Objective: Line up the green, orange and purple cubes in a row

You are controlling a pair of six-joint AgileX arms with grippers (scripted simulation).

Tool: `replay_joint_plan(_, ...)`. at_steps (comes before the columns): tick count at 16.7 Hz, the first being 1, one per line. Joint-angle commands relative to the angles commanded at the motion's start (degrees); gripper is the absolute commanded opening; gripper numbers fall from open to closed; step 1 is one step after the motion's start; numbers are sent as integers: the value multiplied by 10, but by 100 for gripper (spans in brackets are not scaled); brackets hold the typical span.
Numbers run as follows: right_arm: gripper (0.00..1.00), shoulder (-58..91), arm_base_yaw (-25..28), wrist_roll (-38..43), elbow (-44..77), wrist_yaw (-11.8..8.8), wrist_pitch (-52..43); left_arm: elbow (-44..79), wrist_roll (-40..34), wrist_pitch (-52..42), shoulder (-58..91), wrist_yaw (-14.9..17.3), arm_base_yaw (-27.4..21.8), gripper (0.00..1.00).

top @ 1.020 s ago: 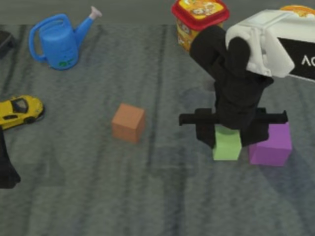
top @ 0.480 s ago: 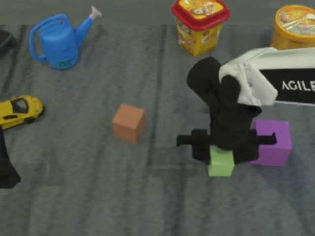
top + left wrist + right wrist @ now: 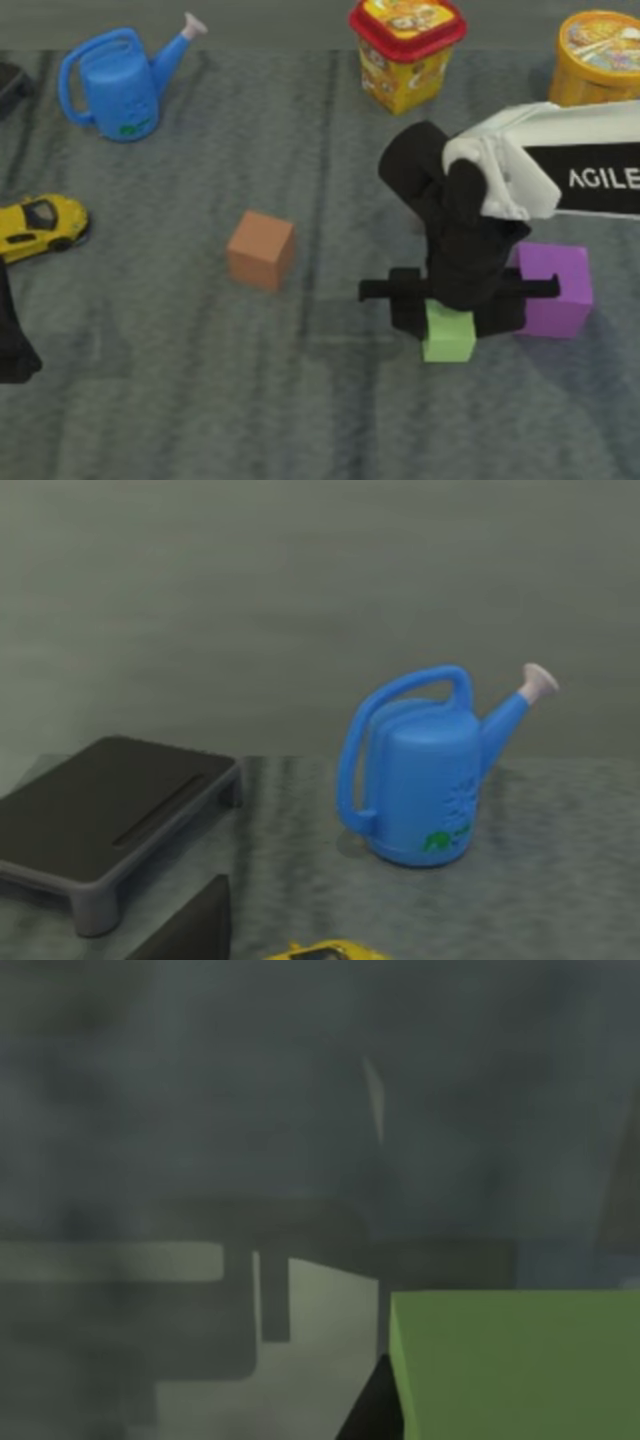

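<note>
My right gripper (image 3: pixel 451 313) is shut on the small light-green cube (image 3: pixel 449 337), holding it just left of the large magenta-purple cube (image 3: pixel 560 286) on the table's right side. The right wrist view shows the green cube (image 3: pixel 520 1365) close up, with its shadow on the mat below it. Apart from both, left of centre, sits the brownish-orange cube (image 3: pixel 261 249). My left gripper (image 3: pixel 12 345) stays parked at the table's left edge.
A blue watering can (image 3: pixel 115 85) stands at the back left and a yellow toy car (image 3: pixel 38 224) at the left. A red-lidded yellow tub (image 3: pixel 405 52) and an orange tub (image 3: pixel 598 55) stand along the back. A black flat stand (image 3: pixel 100 825) is at the far left.
My right gripper has moved toward the front and slightly left with the green cube, drawing it away from the purple cube's side. The last half second shows almost no motion.
</note>
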Motion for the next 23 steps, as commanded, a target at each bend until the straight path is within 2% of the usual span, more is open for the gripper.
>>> replay_joint_plan(10,98,0,0,0,0,0,0,0,0,0,0,0,0,100)
replay_joint_plan(20,100,-1,-1,0,2,0,-2,0,0,0,0,0,0,100)
replay_joint_plan(23,100,-16,1,2,27,0,-41,0,0,0,0,0,0,100)
